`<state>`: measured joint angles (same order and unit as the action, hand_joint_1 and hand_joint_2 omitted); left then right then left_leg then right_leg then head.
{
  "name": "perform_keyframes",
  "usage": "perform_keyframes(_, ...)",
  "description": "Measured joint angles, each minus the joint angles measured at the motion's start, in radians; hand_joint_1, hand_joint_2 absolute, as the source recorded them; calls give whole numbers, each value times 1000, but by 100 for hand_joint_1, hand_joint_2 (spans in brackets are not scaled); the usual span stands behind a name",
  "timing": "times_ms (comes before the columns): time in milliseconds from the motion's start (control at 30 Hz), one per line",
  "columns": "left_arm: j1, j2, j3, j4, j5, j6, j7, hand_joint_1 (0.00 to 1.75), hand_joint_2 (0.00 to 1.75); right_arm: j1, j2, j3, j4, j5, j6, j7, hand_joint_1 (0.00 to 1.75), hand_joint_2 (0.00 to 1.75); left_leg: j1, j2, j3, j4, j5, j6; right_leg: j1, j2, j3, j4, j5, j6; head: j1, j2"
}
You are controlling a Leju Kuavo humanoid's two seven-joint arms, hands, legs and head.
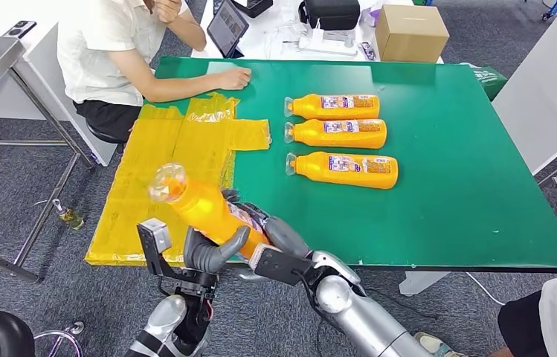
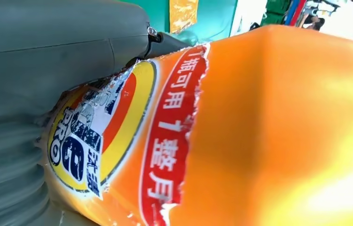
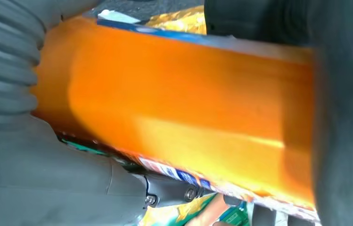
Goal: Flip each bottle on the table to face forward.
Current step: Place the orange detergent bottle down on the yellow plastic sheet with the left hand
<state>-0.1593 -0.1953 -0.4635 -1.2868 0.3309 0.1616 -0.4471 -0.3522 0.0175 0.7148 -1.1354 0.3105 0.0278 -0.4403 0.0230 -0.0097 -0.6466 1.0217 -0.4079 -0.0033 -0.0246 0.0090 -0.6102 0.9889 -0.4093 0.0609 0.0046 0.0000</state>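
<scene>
Green table (image 1: 446,193), seen from the head view, with a wrinkled yellow sheet (image 1: 163,178) laid over its left edge and hanging past the near corner. Seated person (image 1: 123,52) at the far left corner, one forearm and hand resting on the tabletop. Cardboard box (image 1: 410,31) on a white surface beyond the far edge. Three orange bottles lying on their sides in a row near the middle, caps to the left, labels up: far bottle (image 1: 333,106), middle bottle (image 1: 337,133), near bottle (image 1: 343,169), just beside one another. Fourth orange bottle (image 1: 204,208) raised above the near left corner, tilted, clear cap up and to the left, held at its lower body. Left hand (image 1: 212,253) wrapped under that bottle, thick grey thumb curled against its side. Right hand (image 1: 271,234) opening around the same bottle from the right; dark fingers (image 3: 348,117) laid across its orange wall. Torn label (image 2: 118,136) facing the left palm.
</scene>
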Motion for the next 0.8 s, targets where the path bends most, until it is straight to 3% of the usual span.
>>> perform_keyframes(100, 12, 2, 11, -18, 21, -1, -5, 175, 175, 10, 3, 1, -8, 6, -40, -16, 0, 175, 0, 0, 0, 0, 0, 0, 0, 0, 0, 0, 0, 0, 0, 0)
perform_keyframes(367, 57, 10, 92, -104, 177, -56, 55, 175, 175, 118, 24, -15, -90, 84, -300, -62, 0, 175, 0, 0, 0, 0, -1, 0, 0, 0, -1, 0, 0, 0, 0, 0)
perform_keyframes(567, 12, 53, 181, -38, -157, 340, 4, 175, 175, 219, 45, -70, -154, 165, -651, -160, 0, 175, 1, 0, 0, 0, 0, 0, 1, 0, -1, 0, 0, 0, 0, 0)
perform_keyframes(667, -24, 68, 217, 15, -207, 395, -13, 175, 175, 246, 52, -81, -194, 179, -712, -169, 0, 175, 1, 0, 0, 0, 0, 0, 1, 0, -1, 0, 0, 0, 0, 0)
perform_keyframes(800, -45, 78, 242, 56, -219, 404, -14, 175, 175, 264, 57, -88, -225, 184, -719, -171, 0, 175, 1, 0, 0, 0, 0, 0, 0, 0, -1, 0, 0, 0, 0, 0)
